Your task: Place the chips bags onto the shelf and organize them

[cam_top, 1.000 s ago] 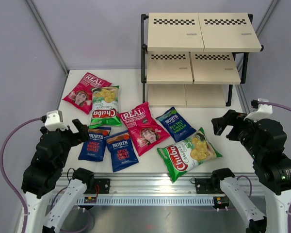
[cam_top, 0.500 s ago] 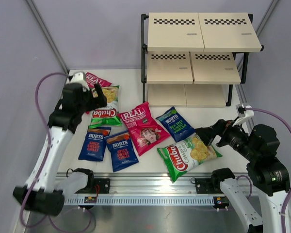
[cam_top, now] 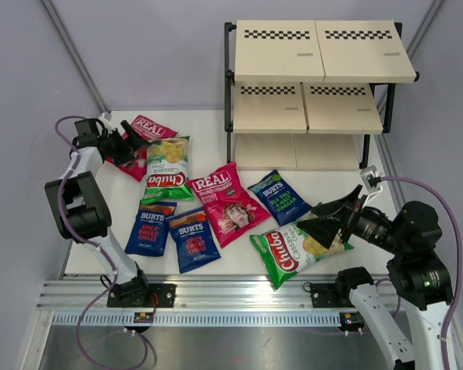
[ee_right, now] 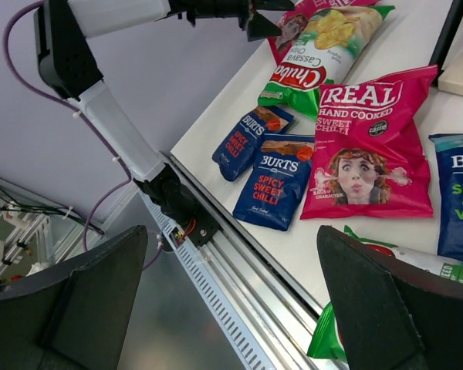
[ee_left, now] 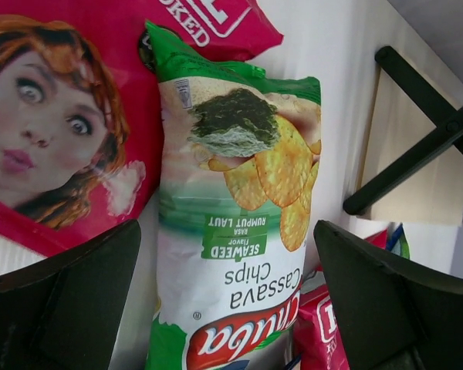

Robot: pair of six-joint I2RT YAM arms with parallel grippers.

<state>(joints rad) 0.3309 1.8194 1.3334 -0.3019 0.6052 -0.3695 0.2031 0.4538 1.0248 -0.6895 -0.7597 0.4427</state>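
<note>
A three-tier shelf [cam_top: 324, 50] with a black frame and beige boards stands at the far right corner of a white bench [cam_top: 208, 127]. Seven chip bags lie flat on the bench, to the left of the shelf and in front of it.

At the far left corner lies the far pink bag [cam_top: 150, 127]. The far green bag [cam_top: 167, 169] overlaps its right side. The left pincer [cam_top: 133, 143] is low over these two. Its fingers are wide apart and grip nothing. In the left wrist view one finger is over the pink bag's printed face and the other is past the green bag's opposite edge.

Mid-bench lies the middle pink bag [cam_top: 228, 202]. The right blue bag [cam_top: 278, 196] is just beside it, towards the shelf. Nearer the front edge, the left blue bag [cam_top: 151, 227] and the middle blue bag [cam_top: 193, 237] lie side by side, touching.

Towards the near right corner, the near green bag [cam_top: 293, 250] lies at a slant. The right pincer [cam_top: 318, 220] is over that bag's far end with its fingers spread and nothing between them. Neither finger touches the bag.
</note>
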